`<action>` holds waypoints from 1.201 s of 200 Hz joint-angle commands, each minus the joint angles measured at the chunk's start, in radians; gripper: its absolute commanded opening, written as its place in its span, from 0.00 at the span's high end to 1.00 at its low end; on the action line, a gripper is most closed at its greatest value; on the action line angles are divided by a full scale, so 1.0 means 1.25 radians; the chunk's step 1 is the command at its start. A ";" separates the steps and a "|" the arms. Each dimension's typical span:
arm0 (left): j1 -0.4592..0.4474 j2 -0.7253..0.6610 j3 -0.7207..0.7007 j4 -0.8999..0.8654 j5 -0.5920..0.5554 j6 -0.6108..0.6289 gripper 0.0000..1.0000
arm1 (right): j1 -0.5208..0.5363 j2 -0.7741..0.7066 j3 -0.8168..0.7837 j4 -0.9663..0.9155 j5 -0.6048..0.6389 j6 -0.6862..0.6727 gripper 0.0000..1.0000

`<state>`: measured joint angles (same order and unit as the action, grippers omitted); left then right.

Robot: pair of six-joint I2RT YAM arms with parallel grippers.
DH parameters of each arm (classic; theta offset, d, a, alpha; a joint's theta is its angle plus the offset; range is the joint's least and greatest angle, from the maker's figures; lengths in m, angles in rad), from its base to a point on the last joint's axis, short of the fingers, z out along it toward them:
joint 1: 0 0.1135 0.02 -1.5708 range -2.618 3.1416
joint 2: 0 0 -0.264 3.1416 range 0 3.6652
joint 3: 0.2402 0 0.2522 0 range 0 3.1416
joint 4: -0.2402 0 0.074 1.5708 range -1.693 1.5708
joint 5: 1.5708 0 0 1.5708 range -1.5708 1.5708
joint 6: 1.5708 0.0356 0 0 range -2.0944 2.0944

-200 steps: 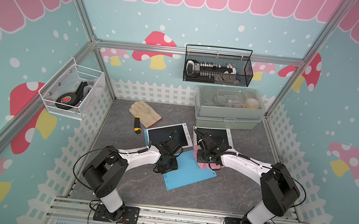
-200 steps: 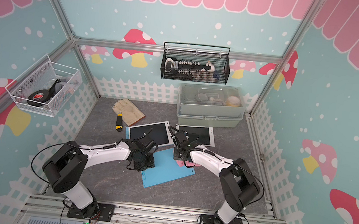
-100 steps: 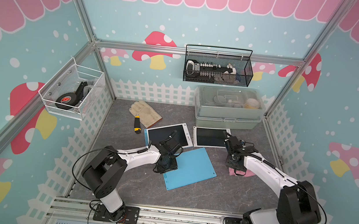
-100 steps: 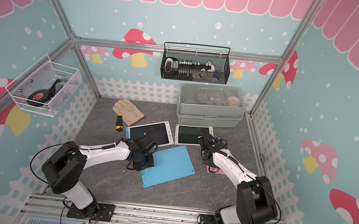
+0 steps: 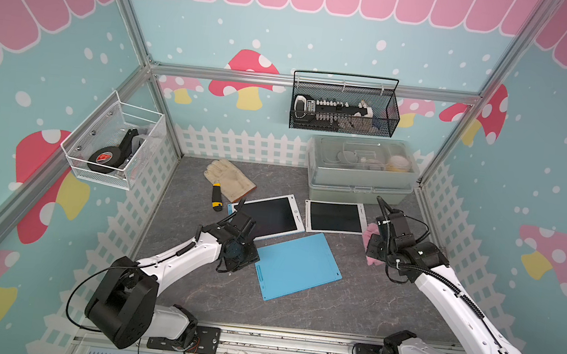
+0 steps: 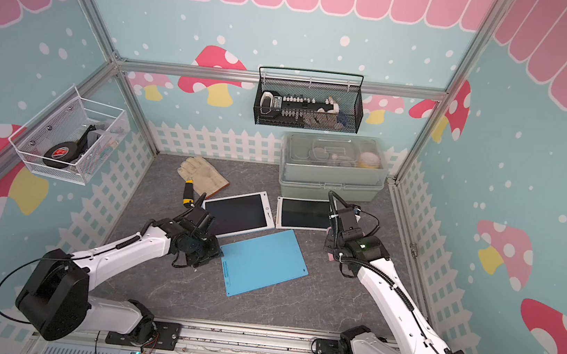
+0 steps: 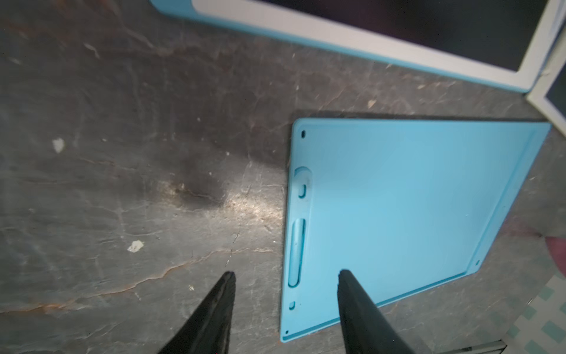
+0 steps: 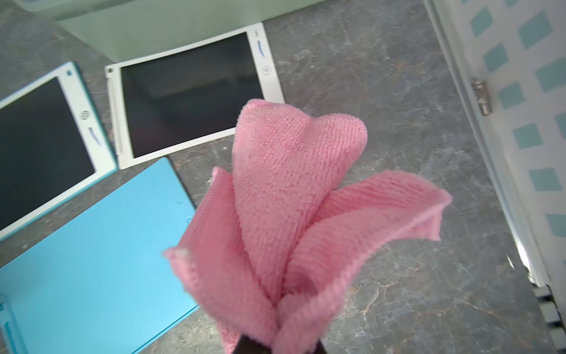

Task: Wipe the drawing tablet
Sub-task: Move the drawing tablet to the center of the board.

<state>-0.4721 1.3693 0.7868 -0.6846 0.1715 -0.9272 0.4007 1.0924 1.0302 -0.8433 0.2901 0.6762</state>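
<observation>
Three drawing tablets lie mid-table. A blue one [image 5: 297, 265] is face down. Behind it sit a blue-edged one with a dark screen [image 5: 270, 216] and a white-framed one with a dark screen [image 5: 335, 217]. My left gripper [image 7: 284, 274] is open and hovers over the face-down blue tablet's [image 7: 413, 199] left short edge, one finger above the tablet and one above the table. My right gripper [image 8: 275, 348] is shut on a bunched pink cloth [image 8: 291, 184]. It is raised off the table, right of the white-framed tablet [image 8: 186, 95], and the cloth [image 5: 372, 230] touches no tablet.
A tan work glove [image 5: 229, 179] and a yellow-black utility knife [image 5: 216, 197] lie behind the tablets on the left. A lidded grey-green box [image 5: 361, 168] stands at the back right. A black wire basket [image 5: 344, 108] and a white wire basket [image 5: 114, 146] hang on the walls.
My right arm has swung right with the pink cloth, off the tablets to the table's right side. The left gripper stays by the blue tablet, jaws slightly wider.
</observation>
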 commanded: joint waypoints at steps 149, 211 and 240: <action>-0.235 0.406 0.241 0.222 0.045 -0.040 0.51 | 0.004 -0.028 0.116 -0.017 -0.041 -0.034 1.00; -0.289 0.580 0.458 0.221 0.074 -0.082 0.53 | 0.003 -0.035 0.161 -0.084 0.032 -0.027 1.00; -0.308 0.636 0.535 0.221 0.100 -0.090 0.52 | 0.003 -0.039 0.160 -0.092 0.029 -0.021 1.00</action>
<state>-0.8337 2.0834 1.4124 -0.3725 0.2737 -1.0153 0.4011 1.0615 1.2095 -0.9207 0.2951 0.6399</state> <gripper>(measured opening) 0.475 0.049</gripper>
